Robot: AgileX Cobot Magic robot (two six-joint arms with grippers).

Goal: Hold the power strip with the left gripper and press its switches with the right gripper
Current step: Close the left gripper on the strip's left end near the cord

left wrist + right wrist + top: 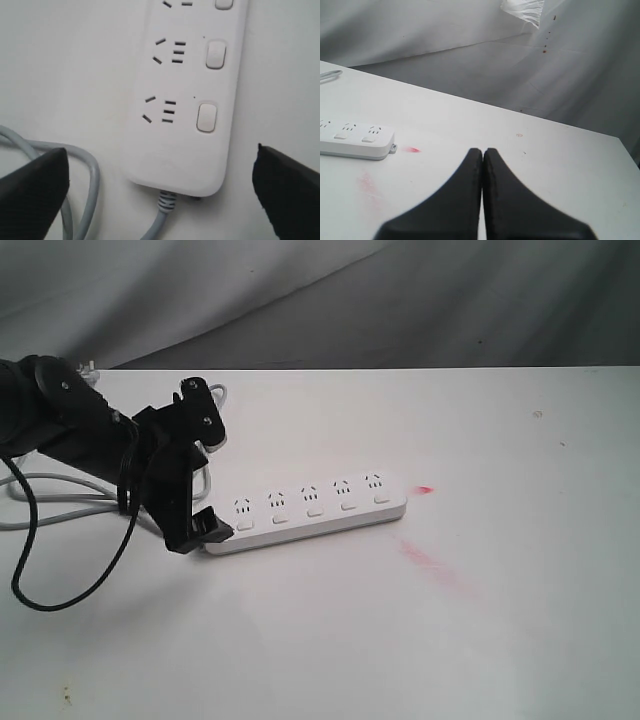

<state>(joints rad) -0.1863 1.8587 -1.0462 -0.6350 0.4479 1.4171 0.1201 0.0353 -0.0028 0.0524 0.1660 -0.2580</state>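
At 9 o'clock on the power strip [310, 510], the left gripper [205, 462] flanks that end, spread: centre, then clamp squarely; the right gripper [482, 155] is pressed together.

Bright even light, faint shadows, right pincer [482, 153] blurred close-up

A white table [480, 640] lies under soft, even light. Past its far edge, well ahead of the right gripper [483, 151], a grey cloth backdrop [400, 300] hangs in loose folds. Nearer those tips, a red smear [367, 182] and a small red spot [411, 149] mark the tabletop.
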